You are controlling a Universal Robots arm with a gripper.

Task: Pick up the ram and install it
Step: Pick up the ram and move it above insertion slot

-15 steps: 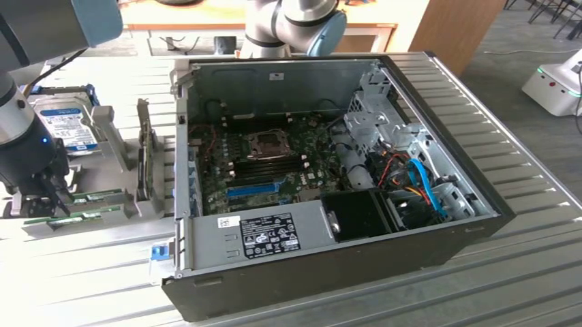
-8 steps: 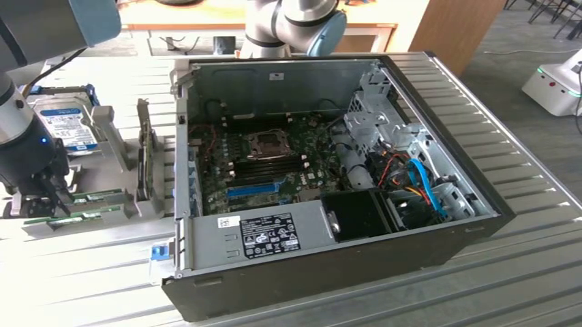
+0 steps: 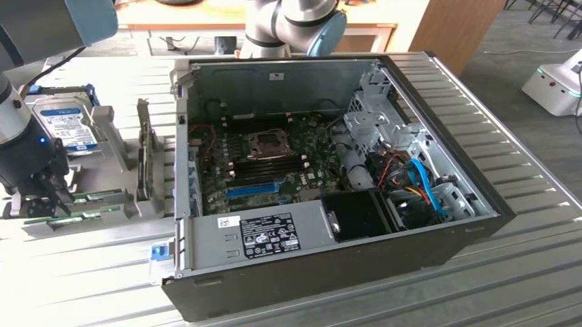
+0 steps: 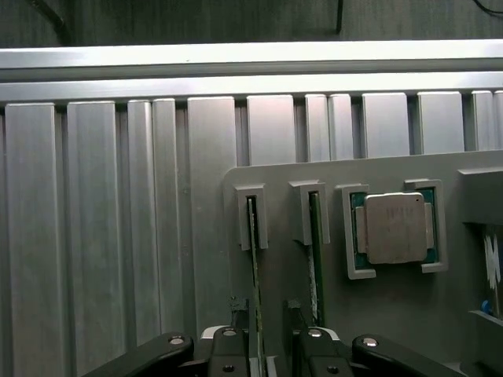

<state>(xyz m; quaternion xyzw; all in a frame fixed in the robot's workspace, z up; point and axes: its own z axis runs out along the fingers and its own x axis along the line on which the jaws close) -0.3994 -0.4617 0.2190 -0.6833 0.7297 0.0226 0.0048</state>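
Tool (image 4: 266, 308) partly open — ram (image 4: 253, 251) stands on edge between its jaws.

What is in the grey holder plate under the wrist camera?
Two thin green ram sticks on edge in slots, plus a silver-lidded processor in its pocket. The black jaws cover the sticks' near ends.

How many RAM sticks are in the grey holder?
2. One RAM stick stands on edge in the slot beside the processor; the other stick in the next slot over. None seems hidden.
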